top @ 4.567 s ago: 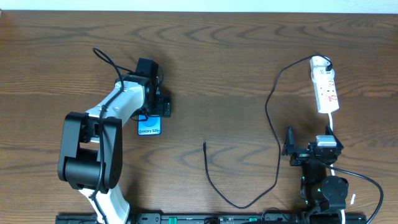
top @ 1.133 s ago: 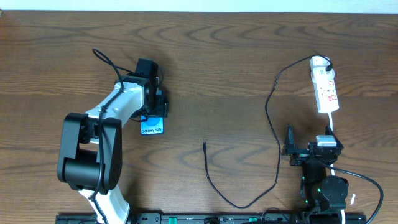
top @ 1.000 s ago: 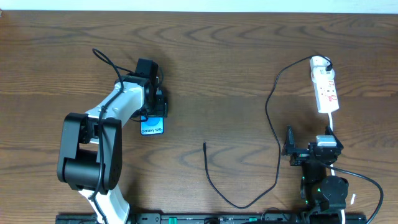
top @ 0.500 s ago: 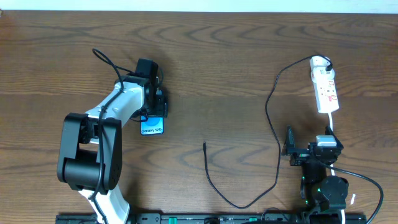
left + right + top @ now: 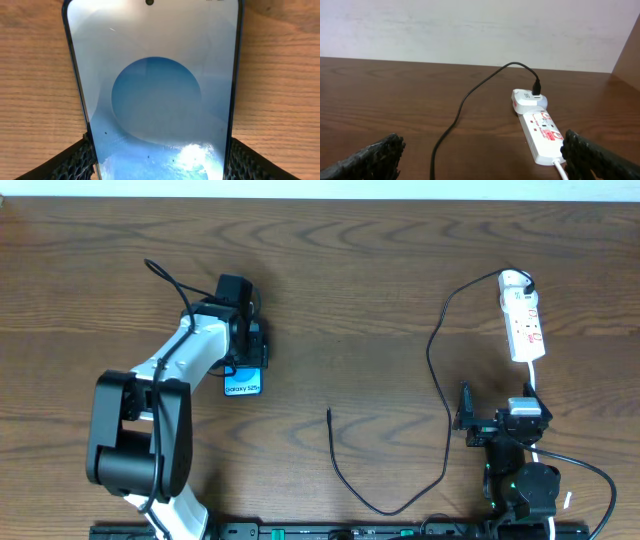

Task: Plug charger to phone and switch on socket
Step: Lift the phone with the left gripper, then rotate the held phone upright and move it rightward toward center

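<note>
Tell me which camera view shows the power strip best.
The right wrist view: the power strip lies close and unobstructed, red markings and the plugged-in white adapter clear. Overhead shows it whole but small, top-down. The left wrist view shows the phone instead.

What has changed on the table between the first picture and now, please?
The left gripper, closed on the phone, slid it slightly toward the charger and then back, and the left arm's elbow shifted a little. The socket, the charger and the open right gripper stayed as they were.
</note>
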`<state>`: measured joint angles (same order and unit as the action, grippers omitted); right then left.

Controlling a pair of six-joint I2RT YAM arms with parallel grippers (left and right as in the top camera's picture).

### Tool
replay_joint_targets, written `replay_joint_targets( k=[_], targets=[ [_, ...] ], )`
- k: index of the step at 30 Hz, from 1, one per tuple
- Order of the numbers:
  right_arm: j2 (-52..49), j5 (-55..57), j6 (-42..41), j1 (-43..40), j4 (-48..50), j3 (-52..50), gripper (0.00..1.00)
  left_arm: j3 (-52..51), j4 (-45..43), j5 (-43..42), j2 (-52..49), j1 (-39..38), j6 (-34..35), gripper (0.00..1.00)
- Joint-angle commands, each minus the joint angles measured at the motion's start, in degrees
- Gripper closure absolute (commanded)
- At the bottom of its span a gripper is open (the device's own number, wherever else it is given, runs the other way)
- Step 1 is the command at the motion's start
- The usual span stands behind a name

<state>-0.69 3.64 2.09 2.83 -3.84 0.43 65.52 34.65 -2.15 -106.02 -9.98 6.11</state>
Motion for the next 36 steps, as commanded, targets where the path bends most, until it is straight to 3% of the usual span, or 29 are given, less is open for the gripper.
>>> replay_joint_targets(
  k=[1,6,10,25,36],
  targets=[
    [0.3,0.3,-0.5,0.6,-0.2,-0.1,0.01,0.0,0.2,1.3,3.8,0.0,-0.5,0.92],
    [0.3,0.3,-0.5,0.6,-0.2,-0.1,0.01,0.0,0.5,-0.1,6.6,0.0,0.2,0.92],
    [0.3,0.3,-0.5,0.6,-0.2,-0.1,0.01,0.0,0.2,-9.7,7.5,0.0,0.5,0.93],
    [0.3,0.3,-0.5,0.6,-0.2,-0.1,0.01,0.0,-4.2,-43.2,7.6,0.0,20.6,0.92],
    [0.3,0.3,-0.5,0.6,-0.2,-0.1,0.01,0.0,-4.4,-61.0,7.6,0.0,34.9,0.93]
  ],
)
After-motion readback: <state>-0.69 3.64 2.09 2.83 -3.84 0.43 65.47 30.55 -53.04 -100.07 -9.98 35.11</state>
